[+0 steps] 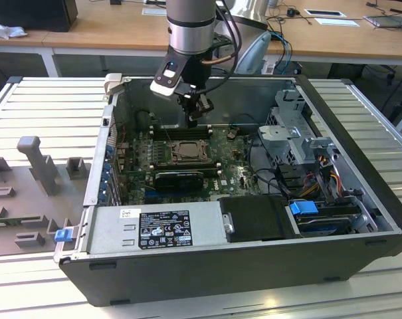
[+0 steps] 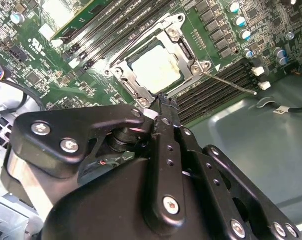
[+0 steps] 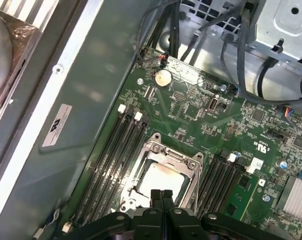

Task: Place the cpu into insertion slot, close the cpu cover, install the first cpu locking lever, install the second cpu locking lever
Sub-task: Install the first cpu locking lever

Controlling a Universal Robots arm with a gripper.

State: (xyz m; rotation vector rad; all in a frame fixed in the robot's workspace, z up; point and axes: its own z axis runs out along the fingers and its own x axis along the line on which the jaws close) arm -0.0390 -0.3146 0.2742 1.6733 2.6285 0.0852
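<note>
**Desk:** Two of the four steps done, is that how you read it?

**Me:** Roughly. The cpu [image 2: 155, 67] lies flat in the slot [image 1: 187, 151], and the cover [image 3: 173, 156] looks to be down around it, with the chip showing through its window. I'd call those two finished.

**Desk:** And the levers?

**Me:** One lever [image 2: 230, 83], a thin rod, sticks out loose over the memory slots [image 2: 215, 95] in the second wrist view. I judge it not latched. The other I can't make out from here.

**Desk:** What are your jaws doing?

**Me:** They're closed on nothing, tips pressed together, as both wrist views show. In the exterior view they hang over the board [image 3: 190, 107] inside the case [image 1: 254, 266], with the slot at about 6 o'clock from them. In the wrist views the tips sit by the cover's edge. I can't tell if they touch it.

**Desk:** So what's left?

**Me:** By my reckoning, the lever work. At least the loose one, and possibly both.
</note>
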